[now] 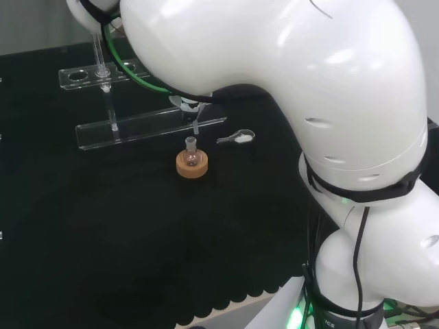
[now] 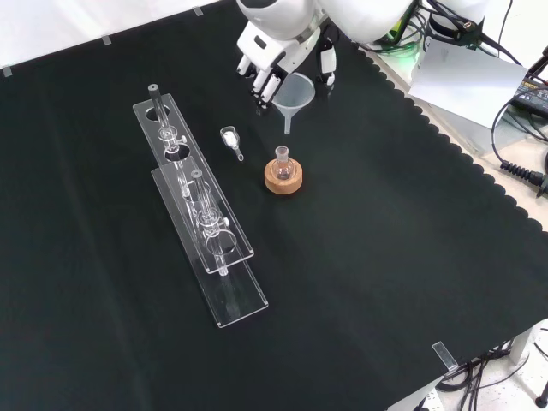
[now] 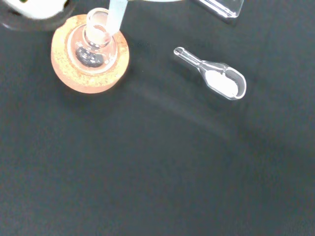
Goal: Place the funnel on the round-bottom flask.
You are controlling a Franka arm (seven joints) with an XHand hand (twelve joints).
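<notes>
A small clear round-bottom flask (image 2: 282,165) stands upright in a cork ring (image 2: 283,178) on the black cloth; the same flask (image 1: 191,153) and the flask (image 3: 96,43) also appear in the head and wrist views. A clear funnel (image 2: 294,96) hangs in the air just above and behind it, stem down. The hand (image 2: 272,60) holds the funnel's rim, fingers to one side and thumb to the other. In the wrist view the funnel stem (image 3: 116,14) points at the flask's mouth; its tip is above the neck, not inside.
A clear weighing scoop (image 2: 231,139) with white powder lies on the cloth left of the flask in the front view. One long clear acrylic rack (image 2: 198,206) holding glass tubes stands further left. The bench's scalloped edge (image 2: 445,137) runs along the right.
</notes>
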